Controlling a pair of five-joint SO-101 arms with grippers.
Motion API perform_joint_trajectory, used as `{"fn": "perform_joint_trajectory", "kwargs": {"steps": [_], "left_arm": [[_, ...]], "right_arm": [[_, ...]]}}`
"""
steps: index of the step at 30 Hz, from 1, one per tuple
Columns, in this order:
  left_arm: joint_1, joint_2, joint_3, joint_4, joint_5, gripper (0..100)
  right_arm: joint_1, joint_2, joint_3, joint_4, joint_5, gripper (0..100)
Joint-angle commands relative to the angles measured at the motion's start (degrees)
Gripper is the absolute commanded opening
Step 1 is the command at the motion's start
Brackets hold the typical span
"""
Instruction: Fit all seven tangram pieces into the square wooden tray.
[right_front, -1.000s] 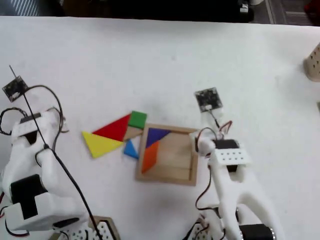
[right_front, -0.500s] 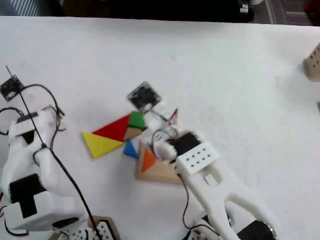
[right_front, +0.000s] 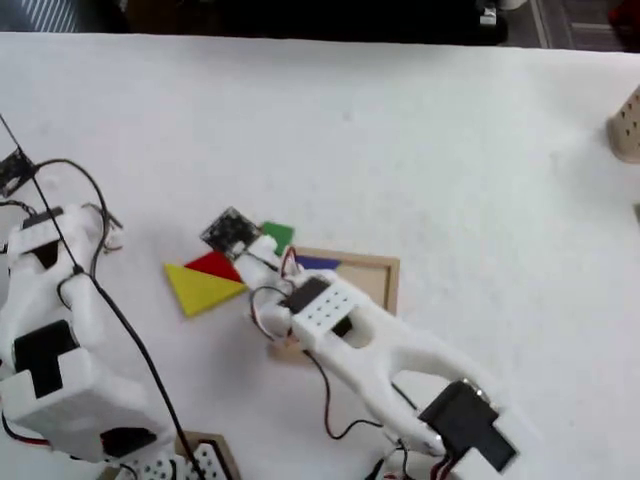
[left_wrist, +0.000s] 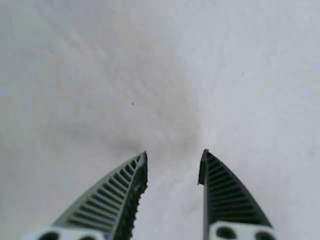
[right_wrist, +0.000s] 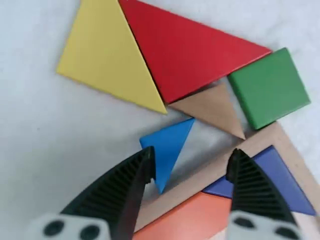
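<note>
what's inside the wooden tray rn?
A purple piece and an orange piece sit in the tray corner. The right arm covers most of the rest, so more can't be ruled out.

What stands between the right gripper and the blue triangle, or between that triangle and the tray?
Nothing visible blocks the open right gripper from the blue triangle. Between that triangle and the tray's floor lies the wooden rim, and the purple piece and orange piece already fill the corner just inside it.
</note>
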Motion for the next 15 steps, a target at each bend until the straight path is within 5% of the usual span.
{"fn": "perform_joint_trajectory", "kwargs": {"steps": [1,15], "left_arm": [[-0.2,-0.2,-3.0,0.4,0.6,19],[-0.1,0.0,-3.2,0.4,0.5,19]], "right_arm": [[-2.3,-0.6,-4.6,1.6,-3.3,23.6],[-4.4,5.3,-8.0,2.9,-10.0,23.5]]}}
